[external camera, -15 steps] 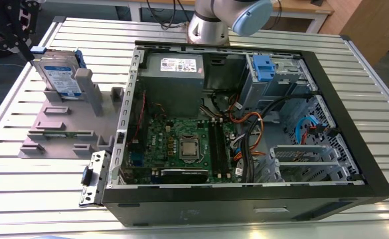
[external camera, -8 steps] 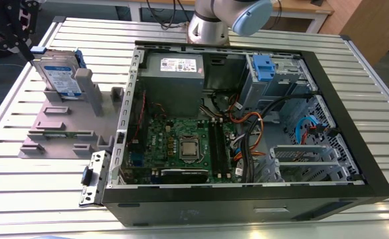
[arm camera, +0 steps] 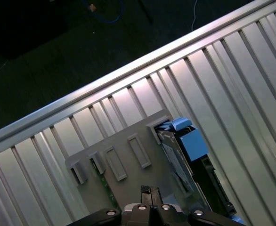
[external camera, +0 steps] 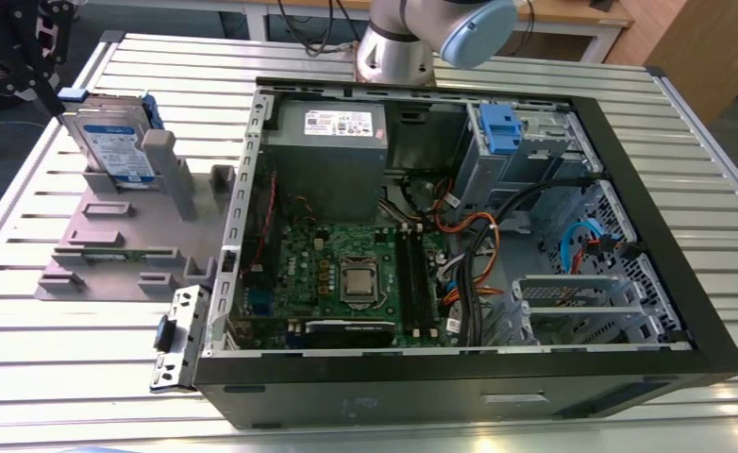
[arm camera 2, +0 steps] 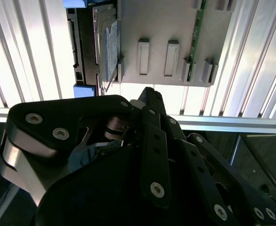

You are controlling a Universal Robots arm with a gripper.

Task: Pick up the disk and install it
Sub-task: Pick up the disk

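the disk (external camera: 111, 142) stands on edge in a slot of a grey holder (external camera: 117, 236) at the upper left of the exterior view, label facing the frame's lower left, its blue bracket (external camera: 146, 106) along the top and far edge. the holder sits on the ribbed metal counter (external camera: 41, 377), just beside the open computer case (external camera: 671, 283) that takes up the centre and right. the claw (external camera: 44, 80) hangs at the upper left corner, near the disk's top edge. in both wrist views the claw (arm camera 2: 147, 93) (arm camera: 150, 190) reads as clenched, tips together and grasping nothing, poised over the holder (arm camera 2: 161, 23) (arm camera: 128, 155) with the disk (arm camera 2: 109, 44) (arm camera: 175, 160) just beside it. the arm (external camera: 401, 38) rises at top centre.
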